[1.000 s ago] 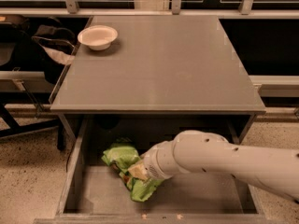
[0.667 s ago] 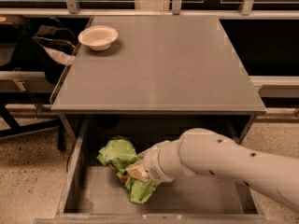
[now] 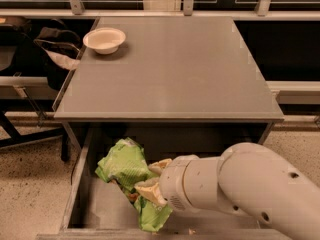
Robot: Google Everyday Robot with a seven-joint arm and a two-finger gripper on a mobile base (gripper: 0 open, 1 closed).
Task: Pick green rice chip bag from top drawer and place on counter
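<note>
A: Progress on the bag [image 3: 125,161]; where does it stand?

B: First half, I'd judge. The drawer [image 3: 77,189] is pulled out below the counter's [image 3: 175,69] front edge; the bag lies inside it, under that edge and toward the counter's left side; no part of it is on the counter.

A: And the gripper?

B: The gripper [image 3: 149,177] is down there too, below the counter's front edge and near its middle. Its two tan fingers [image 3: 156,166] are closed in on the bag's crumpled middle, one above and one below, with green foil bunched between them; that reads to me as a grasp made.

A: Lifted yet?

B: Partly, at least. The bag's wide end stands up toward the counter's underside and its narrow end hangs away from it.

A: So what is left?

B: Nearly all the carrying, as I see it: raise the bag clear of the counter's front edge; bring it over the top; set it down; let go. Only a white bowl [image 3: 104,39] sits on the counter, at its far left corner; the open grey middle looks the safer spot.
</note>
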